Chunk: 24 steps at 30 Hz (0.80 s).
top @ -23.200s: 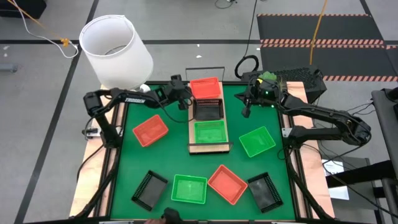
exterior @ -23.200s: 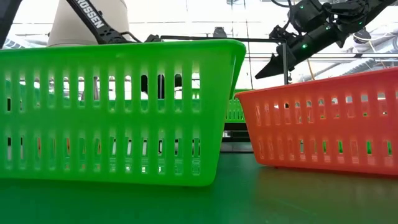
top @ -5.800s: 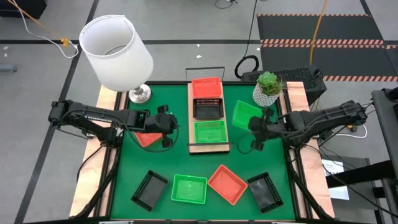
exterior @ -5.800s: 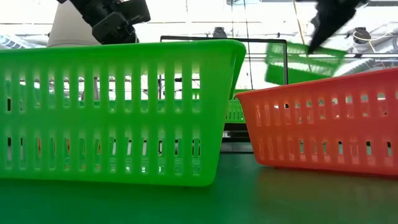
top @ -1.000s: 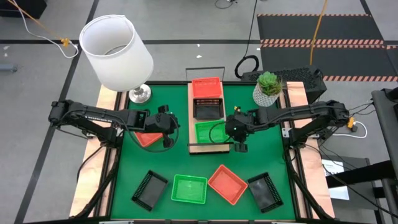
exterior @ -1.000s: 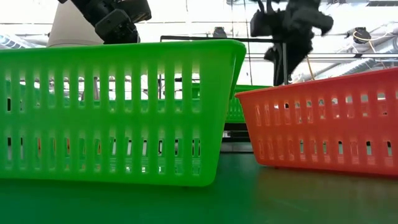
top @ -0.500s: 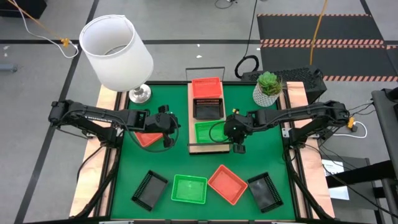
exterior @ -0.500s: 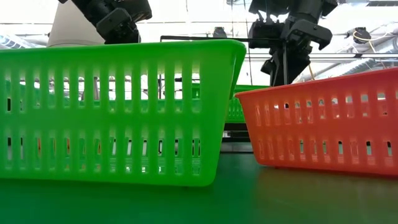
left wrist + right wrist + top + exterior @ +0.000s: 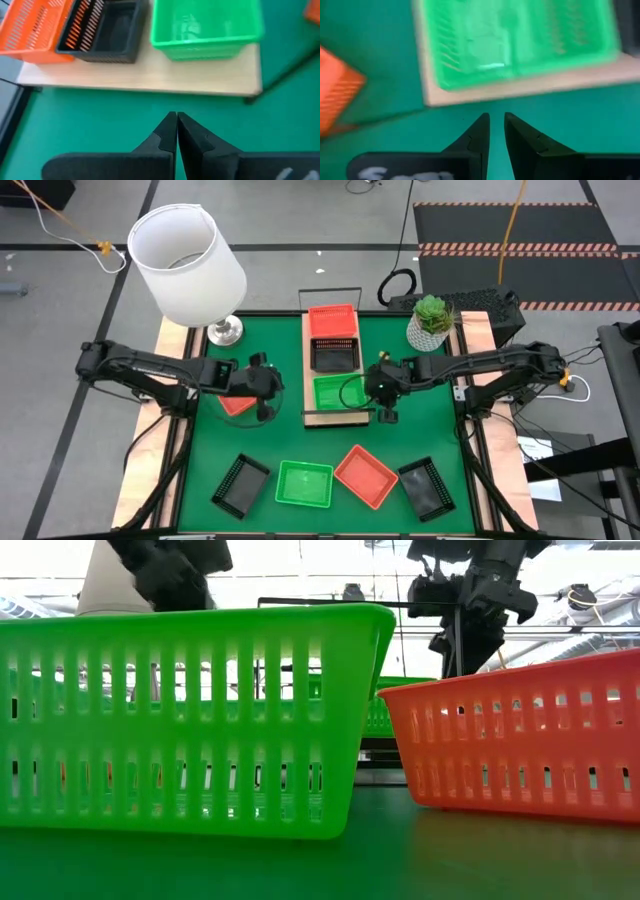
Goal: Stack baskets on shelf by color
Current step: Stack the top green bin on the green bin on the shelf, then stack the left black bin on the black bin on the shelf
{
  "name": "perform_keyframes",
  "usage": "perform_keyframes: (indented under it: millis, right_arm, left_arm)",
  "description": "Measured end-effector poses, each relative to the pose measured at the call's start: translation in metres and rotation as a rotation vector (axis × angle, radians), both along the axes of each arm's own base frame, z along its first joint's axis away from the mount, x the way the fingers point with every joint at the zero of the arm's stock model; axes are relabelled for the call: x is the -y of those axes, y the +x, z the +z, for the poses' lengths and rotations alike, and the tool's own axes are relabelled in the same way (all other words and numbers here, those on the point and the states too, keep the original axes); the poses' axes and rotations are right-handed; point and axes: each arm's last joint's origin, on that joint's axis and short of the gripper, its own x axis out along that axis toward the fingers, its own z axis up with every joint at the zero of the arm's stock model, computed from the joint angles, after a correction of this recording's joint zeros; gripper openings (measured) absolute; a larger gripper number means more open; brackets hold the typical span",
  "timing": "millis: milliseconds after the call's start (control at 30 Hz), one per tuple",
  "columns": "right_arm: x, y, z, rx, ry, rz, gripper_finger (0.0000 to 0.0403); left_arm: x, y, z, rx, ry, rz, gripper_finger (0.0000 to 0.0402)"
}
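- The right end effector (image 9: 384, 402) hung beside the shelf (image 9: 336, 418), fingers slightly apart, holding nothing
- The left end effector (image 9: 263, 392) was shut and empty over an orange-red basket (image 9: 233, 404)
- A low pass could have nudged the stacked green basket (image 9: 335, 391) off the shelf

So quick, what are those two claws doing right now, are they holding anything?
Left claw: closed, holding nothing, above the green mat.
Right claw: open a narrow gap, empty, beside the shelf.

Glossy slatted plastic baskets (image 9: 190, 720) – green, orange-red, black – on a pale matt wood shelf (image 9: 145, 77); mat (image 9: 400, 450) looks smooth, matt.
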Motion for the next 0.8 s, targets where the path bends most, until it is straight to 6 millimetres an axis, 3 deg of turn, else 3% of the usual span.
perform_keyframes:
  millis: [133,267,533,667,800]
  right_arm:
    - [0.004,-0.018,0.012,-0.029,-0.113,-0.114,0.0054]
    - [0.004,-0.042,0.027,-0.043,-0.169,-0.184,0.0054]
    - [0.004,-0.072,0.058,0.137,-0.166,-0.257,0.0054]
    - [0.001,-0.081,0.067,0.200,-0.134,-0.251,0.0054]
    - [0.001,-0.083,0.075,0.285,-0.130,-0.224,0.0054]
  left_arm:
    - [0.019,-0.017,0.010,0.012,-0.069,0.000,0.0017]
    - [0.053,-0.037,0.011,-0.052,-0.197,-0.094,0.0017]
    - [0.116,-0.057,0.004,-0.062,-0.415,-0.097,0.0020]
    - [0.144,-0.064,-0.007,-0.103,-0.504,-0.036,0.0051]
    - [0.158,-0.075,-0.022,-0.202,-0.582,0.152,0.0111]
